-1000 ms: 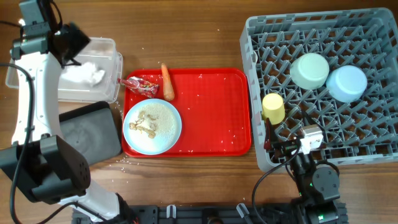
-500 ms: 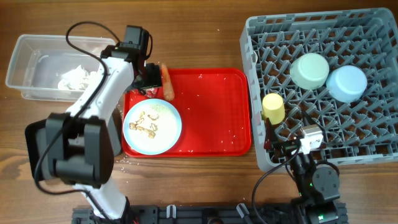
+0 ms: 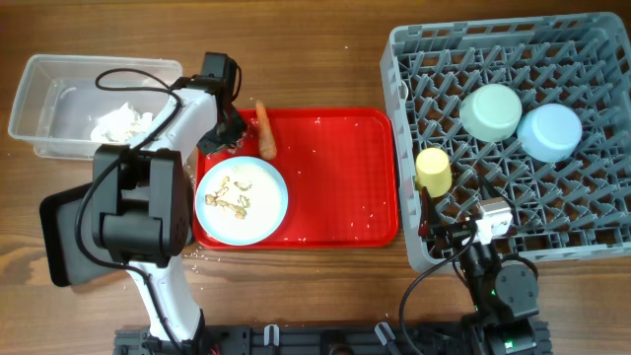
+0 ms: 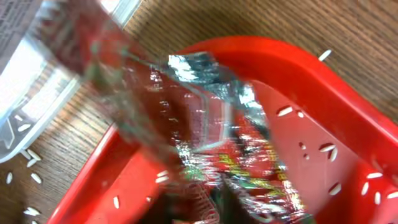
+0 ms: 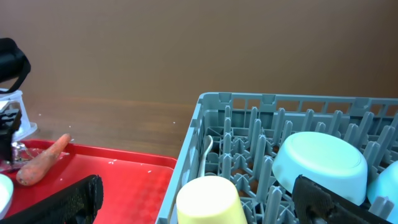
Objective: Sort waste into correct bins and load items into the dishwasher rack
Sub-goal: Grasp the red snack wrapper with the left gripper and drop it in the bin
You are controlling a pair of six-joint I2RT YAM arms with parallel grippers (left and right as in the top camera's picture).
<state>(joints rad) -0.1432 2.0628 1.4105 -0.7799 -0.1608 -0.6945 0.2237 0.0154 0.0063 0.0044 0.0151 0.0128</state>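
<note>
My left gripper is down at the far left corner of the red tray. It is shut on the red snack wrapper, which fills the blurred left wrist view. The carrot piece lies just right of it. The pale plate with beige scraps sits nearer on the tray. A white tissue lies in the clear tub. My right gripper stands open over the yellow cup at the front left of the rack.
Upside down in the rack are a mint-green bowl and a pale-blue bowl. The left arm's black links cover the table left of the red tray and hide part of the black tray. White grains are scattered over the tray and the wood.
The left arm swung from over the clear tub to the red tray's corner, and its jaws went from wide open to shut on the wrapper. The right arm stayed still.
</note>
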